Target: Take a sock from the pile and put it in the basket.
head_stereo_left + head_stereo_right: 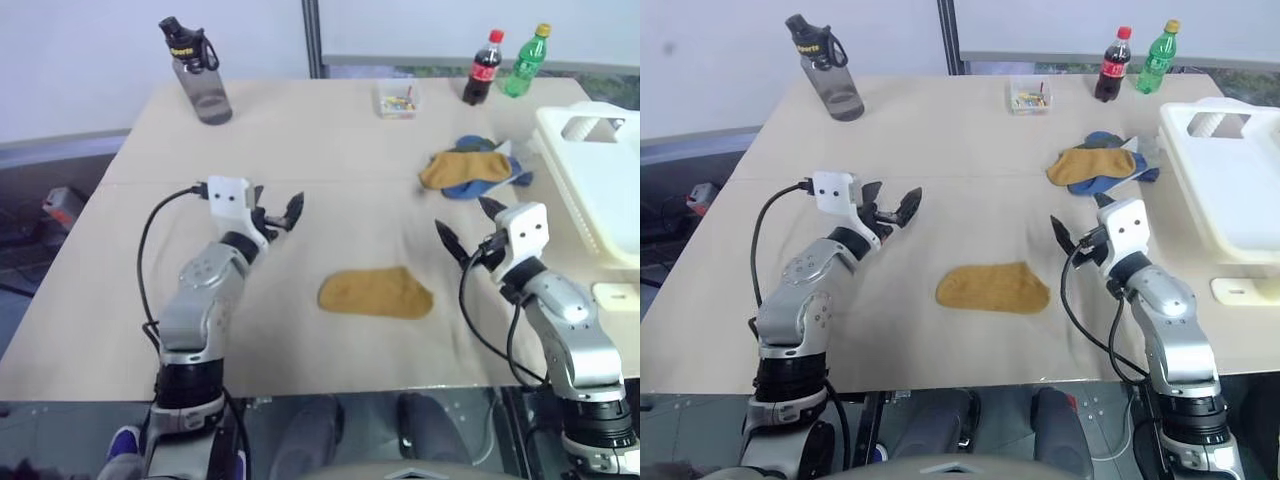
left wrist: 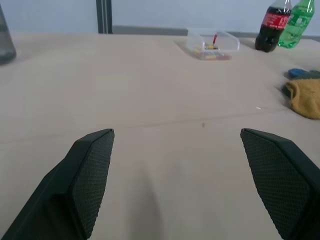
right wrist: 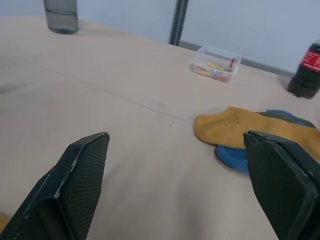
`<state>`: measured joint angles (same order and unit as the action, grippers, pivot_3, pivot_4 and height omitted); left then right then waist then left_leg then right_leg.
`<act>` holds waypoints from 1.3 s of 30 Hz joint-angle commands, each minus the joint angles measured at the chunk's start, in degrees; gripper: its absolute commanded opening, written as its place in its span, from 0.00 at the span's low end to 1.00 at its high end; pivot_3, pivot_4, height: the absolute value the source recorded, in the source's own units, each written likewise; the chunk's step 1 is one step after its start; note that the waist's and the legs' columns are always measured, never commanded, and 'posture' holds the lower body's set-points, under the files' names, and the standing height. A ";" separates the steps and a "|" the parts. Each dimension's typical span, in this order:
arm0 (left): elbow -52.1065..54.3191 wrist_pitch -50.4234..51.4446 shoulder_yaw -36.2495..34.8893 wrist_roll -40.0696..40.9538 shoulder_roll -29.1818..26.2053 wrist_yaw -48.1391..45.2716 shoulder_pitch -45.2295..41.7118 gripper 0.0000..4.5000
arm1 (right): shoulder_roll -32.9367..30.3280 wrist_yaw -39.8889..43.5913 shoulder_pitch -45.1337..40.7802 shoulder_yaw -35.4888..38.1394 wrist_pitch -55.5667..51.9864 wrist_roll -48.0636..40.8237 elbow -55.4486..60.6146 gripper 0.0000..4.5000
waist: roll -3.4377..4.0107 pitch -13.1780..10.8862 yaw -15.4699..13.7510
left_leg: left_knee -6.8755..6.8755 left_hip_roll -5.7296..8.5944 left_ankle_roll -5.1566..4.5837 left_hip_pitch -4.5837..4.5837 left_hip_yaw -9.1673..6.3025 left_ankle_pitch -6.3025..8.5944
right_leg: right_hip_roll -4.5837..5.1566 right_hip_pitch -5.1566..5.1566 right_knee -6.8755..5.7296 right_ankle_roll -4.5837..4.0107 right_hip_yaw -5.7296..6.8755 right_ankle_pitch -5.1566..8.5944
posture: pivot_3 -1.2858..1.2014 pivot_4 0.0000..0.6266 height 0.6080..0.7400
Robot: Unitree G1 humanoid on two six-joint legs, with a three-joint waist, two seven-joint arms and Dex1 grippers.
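From the head view, the pile (image 1: 474, 170) lies on the counter (image 1: 300, 150) just beside the basket (image 1: 600, 180); both grippers hover spread and empty. In the right wrist view, the right gripper (image 3: 177, 165) faces the pile: approach low and pinch only the top mustard sock (image 3: 245, 127). In the left wrist view, the left gripper (image 2: 177, 160) should stay clear.

The table (image 1: 300, 160) was beige. A mustard-yellow sock (image 1: 376, 293) lay alone on it; the pile (image 1: 475, 170) was mustard-yellow over blue. The basket (image 1: 600, 190) was white, one bottle (image 1: 482, 68) red-labelled and dark, the other bottle (image 1: 526, 62) green, yellow-capped.
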<state>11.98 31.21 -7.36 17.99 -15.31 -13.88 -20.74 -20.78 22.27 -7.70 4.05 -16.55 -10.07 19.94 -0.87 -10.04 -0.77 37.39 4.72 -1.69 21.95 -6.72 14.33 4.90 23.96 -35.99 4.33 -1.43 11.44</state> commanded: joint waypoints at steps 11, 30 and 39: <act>-37.22 -13.04 8.36 -4.15 6.96 -10.84 -22.88 0.96 | 0.29 -8.37 1.71 1.28 -3.56 5.91 8.06 0.99 | 0.00 0.01 0.86 | 0.04 0.04 -0.01 0.00 0.08 -0.01 | -0.07 0.01 -0.03 0.00 -0.04 0.00 | 0.52 0.24 1.00; -87.51 -29.49 3.63 -12.09 22.28 -4.96 -55.59 0.96 | 0.76 -12.93 -11.26 -3.70 -24.02 15.42 9.07 0.99 | -0.03 0.00 1.51 | 0.21 0.22 -0.02 0.89 0.10 -0.01 | 0.02 0.95 -0.36 0.05 -0.06 -0.01 | 0.52 0.24 1.00; -71.21 -34.37 5.08 -10.83 11.36 -29.73 -40.80 0.96 | -2.71 -10.32 -19.53 -6.25 -16.88 16.83 -9.13 0.99 | 0.02 0.02 2.93 | 0.41 0.14 -0.01 0.68 0.32 -0.02 | -0.03 1.04 -0.90 0.03 -0.30 -0.02 | 0.52 0.24 1.00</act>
<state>-66.23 -2.64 -3.16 6.42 -1.95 -37.42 -64.26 -22.75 11.40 -24.75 -2.05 -36.65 6.05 13.93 -0.85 -10.02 2.16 37.80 4.82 -1.71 22.62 -6.36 14.32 4.86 25.02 -36.94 4.35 -1.80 11.42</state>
